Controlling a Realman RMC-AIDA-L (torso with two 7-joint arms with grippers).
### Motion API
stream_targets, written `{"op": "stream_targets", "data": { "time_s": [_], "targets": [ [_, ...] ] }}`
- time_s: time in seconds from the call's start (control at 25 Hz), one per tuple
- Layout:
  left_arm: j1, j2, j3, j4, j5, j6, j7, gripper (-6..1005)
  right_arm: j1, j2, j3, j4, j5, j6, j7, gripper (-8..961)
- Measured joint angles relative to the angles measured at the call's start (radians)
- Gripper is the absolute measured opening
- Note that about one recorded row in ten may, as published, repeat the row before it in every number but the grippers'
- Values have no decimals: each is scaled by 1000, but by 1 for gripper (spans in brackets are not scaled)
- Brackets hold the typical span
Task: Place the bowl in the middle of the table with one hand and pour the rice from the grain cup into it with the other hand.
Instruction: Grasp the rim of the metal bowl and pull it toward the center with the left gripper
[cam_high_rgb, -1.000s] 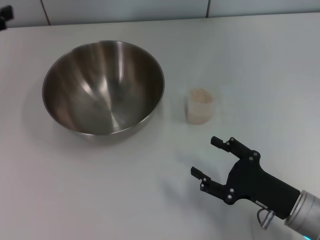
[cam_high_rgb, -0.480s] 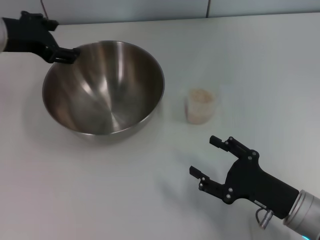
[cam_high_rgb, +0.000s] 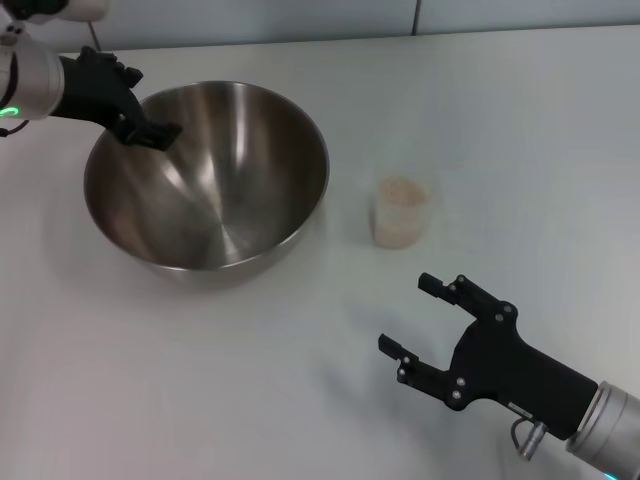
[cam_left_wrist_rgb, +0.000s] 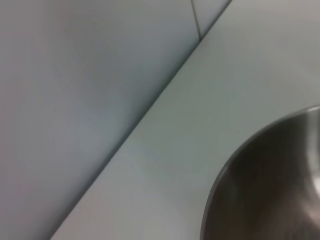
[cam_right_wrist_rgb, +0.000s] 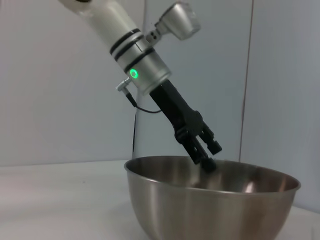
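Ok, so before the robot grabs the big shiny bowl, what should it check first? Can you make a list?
1. Left claw at the bowl rim: ok, its tips reach over the far left edge.
2. Left claw actually gripping the rim: not yet, it is open; in the right wrist view the fingers dip just past the rim.
3. Bowl empty inside: ok, only bare steel shows.
4. Grain cup upright with rice inside: ok, it stands on the table apart from the bowl.
5. Right claw open and ready for the cup: ok, open, waiting nearer the robot, touching nothing.
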Motion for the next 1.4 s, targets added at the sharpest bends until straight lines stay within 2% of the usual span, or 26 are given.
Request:
{"op": "stream_targets", "data": {
  "time_s": [0.16, 0.4, 0.52, 1.04, 1.2, 1.32, 1.4],
  "targets": [
    [-29, 2, 2, -67, 32, -40, 0, 794, 0, 0, -2, 0, 0, -1, 0, 783],
    [-32, 2, 4, -80, 35, -56, 0, 769, -1, 0, 1, 0, 0, 0, 0, 783],
    [-47, 4, 9, -125, 62, -71, 1, 756, -2, 0, 1, 0, 0, 0, 0, 783],
    [-51, 4, -11, -127, 81, -96, -5, 701, -2, 0, 2, 0, 0, -2, 0, 783],
    [-59, 5, -6, -137, 87, -81, -1, 468, -2, 0, 3, 0, 0, -1, 0, 783],
    [-70, 5, -10, -142, 87, -61, 0, 239, 0, 0, 1, 0, 0, -1, 0, 783],
    [-75, 5, -12, -145, 86, -52, 0, 232, 1, 0, 1, 0, 0, 0, 0, 783]
  ]
}}
